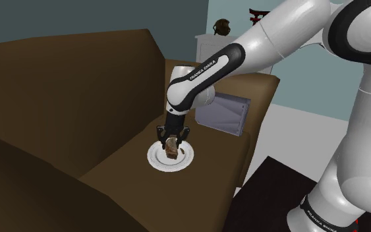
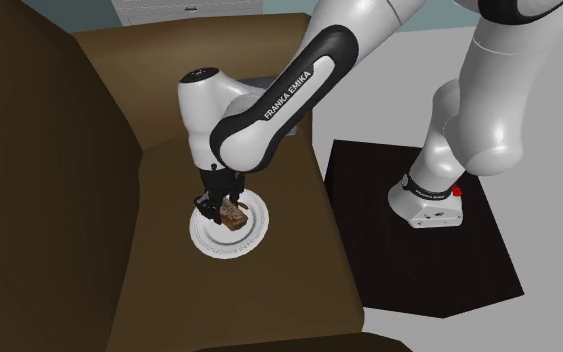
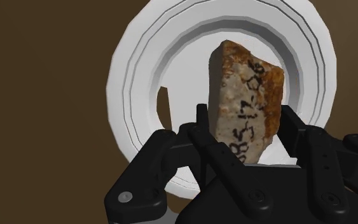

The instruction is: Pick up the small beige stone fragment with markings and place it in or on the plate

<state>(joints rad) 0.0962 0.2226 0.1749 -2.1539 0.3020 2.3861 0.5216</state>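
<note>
Gripper (image 3: 244, 124) closed on stone (image 3: 247, 89), fingers clamping opposite sides. Stone: beige, rust-brown edges, dark handwritten markings on face. Position: held directly over centre of white plate (image 1: 156, 160), low above it; contact with plate not determinable. Plate lies flat on brown sofa (image 1: 78, 99) seat.
</note>
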